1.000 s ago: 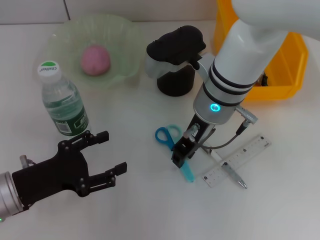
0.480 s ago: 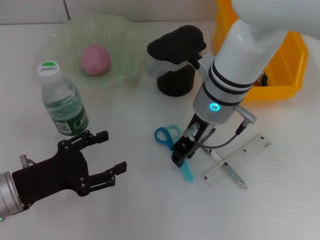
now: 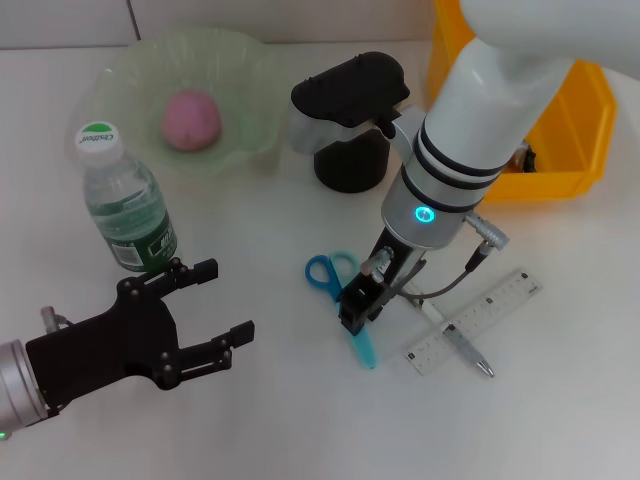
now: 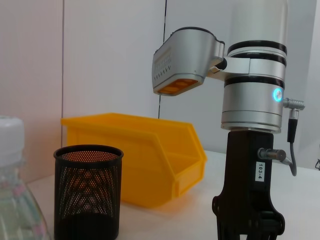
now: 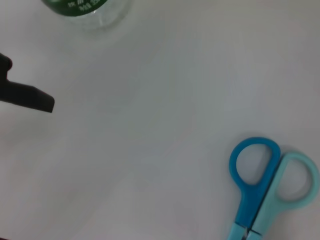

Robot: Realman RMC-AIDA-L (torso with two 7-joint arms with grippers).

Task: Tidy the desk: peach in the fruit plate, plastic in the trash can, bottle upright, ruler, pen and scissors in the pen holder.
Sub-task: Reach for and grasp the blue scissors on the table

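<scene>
Right gripper [image 3: 360,310] down over the scissors [image 3: 345,300] at table centre, jaws narrowed about the blade section, apparently gripping for the lift; loops toward 10 o'clock. Pen holder [image 3: 350,160] at 12 o'clock, near, path open. Ruler [image 3: 475,320] and pen [image 3: 460,345] crossed at 3 o'clock, just beside. Left gripper [image 3: 195,320] parked at 8 o'clock, fingers spread, holding nothing, beside the upright bottle [image 3: 125,200].

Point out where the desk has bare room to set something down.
Bare desk lies between the water bottle and the scissors, and along the near edge below the ruler. It is crowded around the right pincer, pen and pen holder.
</scene>
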